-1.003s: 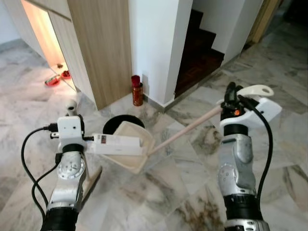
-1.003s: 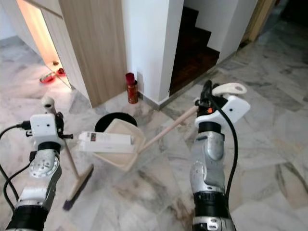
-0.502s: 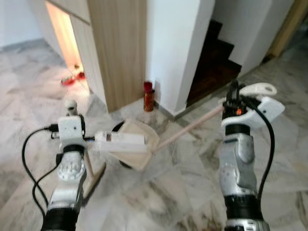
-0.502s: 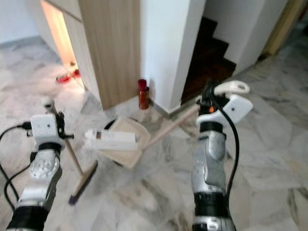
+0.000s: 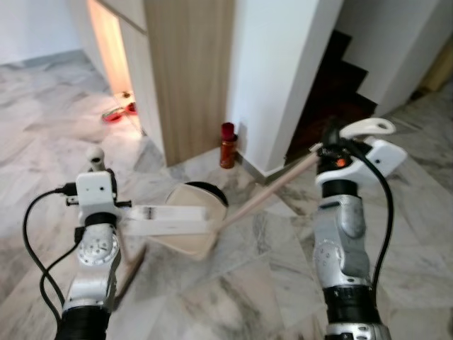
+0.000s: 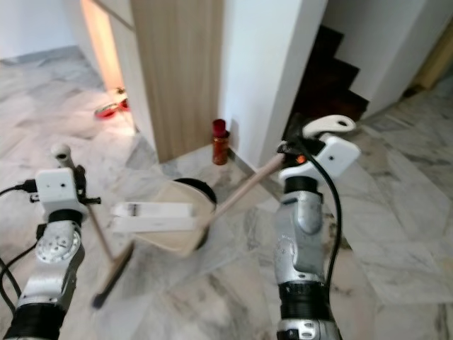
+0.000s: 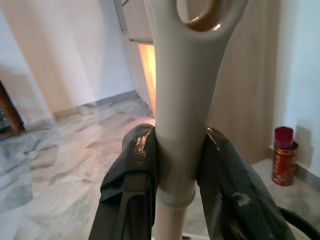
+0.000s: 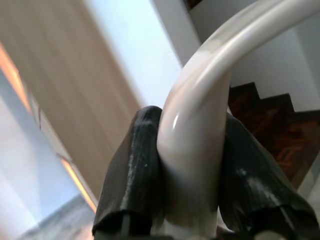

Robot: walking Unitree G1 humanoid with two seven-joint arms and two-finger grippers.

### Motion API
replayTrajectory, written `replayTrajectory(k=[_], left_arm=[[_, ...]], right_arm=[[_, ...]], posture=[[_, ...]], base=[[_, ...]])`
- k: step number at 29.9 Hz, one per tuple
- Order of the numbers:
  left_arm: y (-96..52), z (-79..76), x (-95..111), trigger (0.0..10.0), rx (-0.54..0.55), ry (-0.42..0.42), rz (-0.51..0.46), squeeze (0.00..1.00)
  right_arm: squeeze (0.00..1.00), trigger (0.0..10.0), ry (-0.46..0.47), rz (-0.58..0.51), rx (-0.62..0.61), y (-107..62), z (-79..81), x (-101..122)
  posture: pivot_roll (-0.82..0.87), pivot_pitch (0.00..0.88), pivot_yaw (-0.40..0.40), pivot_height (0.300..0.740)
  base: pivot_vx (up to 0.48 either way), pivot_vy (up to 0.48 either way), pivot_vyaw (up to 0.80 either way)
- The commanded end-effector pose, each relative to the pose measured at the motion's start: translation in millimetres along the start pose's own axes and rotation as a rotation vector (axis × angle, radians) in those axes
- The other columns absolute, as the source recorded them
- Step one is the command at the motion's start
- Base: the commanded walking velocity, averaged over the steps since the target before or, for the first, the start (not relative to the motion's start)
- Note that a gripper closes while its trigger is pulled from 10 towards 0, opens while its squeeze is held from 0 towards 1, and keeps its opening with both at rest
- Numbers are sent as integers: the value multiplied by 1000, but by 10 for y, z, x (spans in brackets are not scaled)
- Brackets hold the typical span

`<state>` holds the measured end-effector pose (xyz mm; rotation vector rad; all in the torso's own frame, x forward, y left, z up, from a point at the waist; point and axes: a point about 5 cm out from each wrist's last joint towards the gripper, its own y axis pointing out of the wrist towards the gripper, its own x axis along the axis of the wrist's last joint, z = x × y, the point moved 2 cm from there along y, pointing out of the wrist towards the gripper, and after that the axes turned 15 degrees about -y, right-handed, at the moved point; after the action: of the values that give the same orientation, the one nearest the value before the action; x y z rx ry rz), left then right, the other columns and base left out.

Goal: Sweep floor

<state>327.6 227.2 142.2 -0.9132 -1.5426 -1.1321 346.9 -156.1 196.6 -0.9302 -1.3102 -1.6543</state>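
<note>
The whole view has shifted, so the robot has turned or stepped, apparently still carrying its tools. The left claw (image 7: 177, 175) stays clamped on the broom (image 6: 106, 244); the right claw (image 8: 187, 175) grips the dustpan (image 5: 185, 230) handle, pan hanging above the floor (image 5: 262, 297).

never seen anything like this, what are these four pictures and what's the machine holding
A humanoid robot is doing a sweeping job in a home. Two pictures come from cameras in its head, looking down past its silver arms at the marble floor. The other two come from a camera on each wrist, looking along that gripper's black fingers. The left gripper is closed on the broom handle. The right gripper is closed on the dustpan handle, its long stick slanting down to the pan. Ahead by the wall stands a red can.
</note>
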Motion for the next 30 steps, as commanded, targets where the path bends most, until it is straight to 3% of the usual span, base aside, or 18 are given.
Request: replayTrajectory(k=[1,6,30], left_arm=[[38,-89,134,10000,-32,-12,-61,0],[41,-84,135,10000,-31,-11,-61,0],[43,-84,158,10000,-23,-8,-71,0]], right_arm=[[0,10000,-11,-85,-13,66,-29,200],[0,10000,-13,-84,-12,64,-22,196],[0,10000,12,-86,-9,68,-10,208]], posture=[[40,0,-34,740],[41,0,-35,740],[43,0,-41,740]], base=[[300,0,0],[298,0,489],[298,0,0]])
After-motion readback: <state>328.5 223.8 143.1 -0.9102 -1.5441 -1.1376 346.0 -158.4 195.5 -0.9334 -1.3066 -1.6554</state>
